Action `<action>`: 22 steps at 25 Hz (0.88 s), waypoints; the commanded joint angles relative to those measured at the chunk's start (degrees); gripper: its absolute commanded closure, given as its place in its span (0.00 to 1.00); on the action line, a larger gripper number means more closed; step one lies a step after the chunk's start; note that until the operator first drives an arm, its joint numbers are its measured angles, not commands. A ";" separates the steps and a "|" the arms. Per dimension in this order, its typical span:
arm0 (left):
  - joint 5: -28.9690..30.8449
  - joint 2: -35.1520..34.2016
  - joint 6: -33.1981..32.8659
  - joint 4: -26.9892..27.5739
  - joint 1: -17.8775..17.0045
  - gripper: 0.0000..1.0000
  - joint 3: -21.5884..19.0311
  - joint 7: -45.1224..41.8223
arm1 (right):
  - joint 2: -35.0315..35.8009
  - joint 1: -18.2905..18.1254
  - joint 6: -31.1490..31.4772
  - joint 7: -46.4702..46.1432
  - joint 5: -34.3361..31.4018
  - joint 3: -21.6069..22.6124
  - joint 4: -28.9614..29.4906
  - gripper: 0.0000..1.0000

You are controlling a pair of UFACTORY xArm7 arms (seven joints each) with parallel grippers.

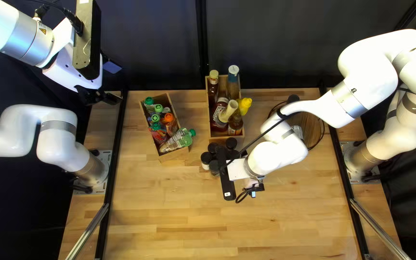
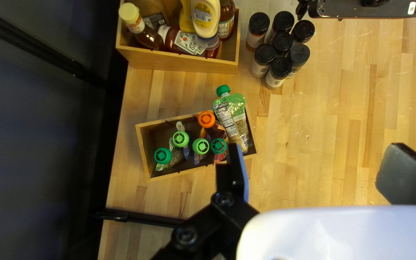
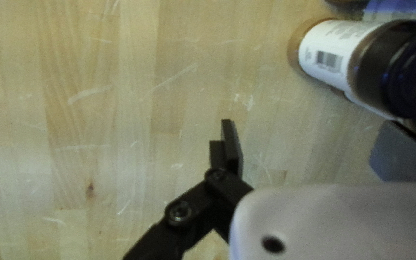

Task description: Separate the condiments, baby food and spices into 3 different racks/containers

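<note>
Condiments [image 2: 184, 42] and baby food pouches [image 2: 232, 120] sit in their boxes, so the spices seem the step in hand: seven spice jars [image 2: 280, 67] stand bunched on the counter [image 2: 343, 96]. The right pincer [image 3: 306, 130], wide and empty beside them, likely needs to straddle one jar before closing. The left pincer [image 2: 314, 154] gapes, empty. Only the top left view shows the round rack [image 1: 309, 124], perhaps the spices' destination; the left wrist view separates their lids.

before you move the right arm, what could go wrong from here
The open right gripper is close beside the bunched spice jars, so a sideways move might topple several. The green-capped pouch juts past the rim of its box, so a bump could tip it out.
</note>
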 commanded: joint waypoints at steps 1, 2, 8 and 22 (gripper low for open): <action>0.00 0.00 0.00 0.00 0.00 0.00 0.00 0.00 | -1.08 -0.47 0.34 -1.50 -0.11 -0.35 1.60 0.00; 0.00 0.00 0.00 0.00 0.00 0.00 0.00 0.00 | -1.10 -0.66 0.40 -1.93 0.00 -0.33 1.80 0.00; 0.00 0.00 0.00 0.00 0.00 0.00 0.00 0.00 | -1.16 -1.66 0.47 -4.18 0.77 -0.13 2.91 0.00; 0.00 0.00 0.00 0.00 0.00 0.00 0.00 0.00 | -2.27 -1.78 0.80 -5.78 0.85 0.03 4.70 0.98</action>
